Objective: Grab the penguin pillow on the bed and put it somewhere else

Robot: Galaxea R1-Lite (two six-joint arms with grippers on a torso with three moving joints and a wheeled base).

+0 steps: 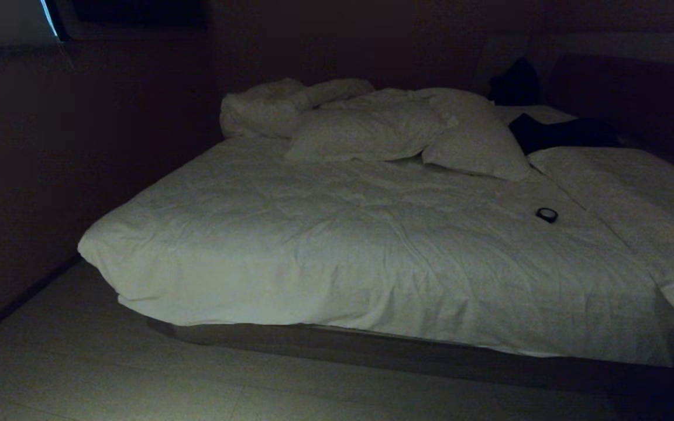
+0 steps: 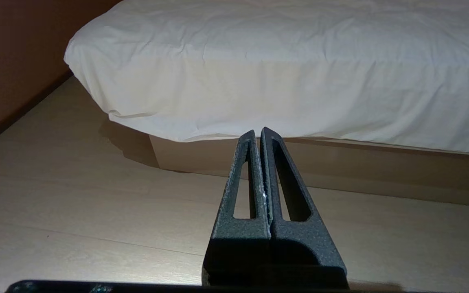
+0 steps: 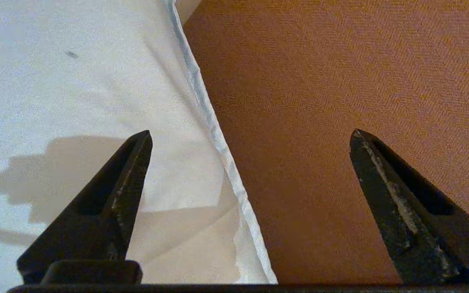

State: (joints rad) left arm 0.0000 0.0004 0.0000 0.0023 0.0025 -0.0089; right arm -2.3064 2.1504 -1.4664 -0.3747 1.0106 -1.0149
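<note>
White wrinkled bed (image 1: 372, 251) on pale floor (image 1: 79, 374); right gripper (image 3: 250, 134) fingers wide, left gripper (image 2: 259, 132) fingers closed.

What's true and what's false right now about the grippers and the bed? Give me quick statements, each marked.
1. The left gripper is shut, above the floor, facing the bed. True.
2. The right gripper is clamped on a pillow. False: its jaws stand wide apart with nothing between them.
3. A small black round object lies on the bed's duvet. True.
4. Both arms show in the head view. False: neither arm does.
</note>
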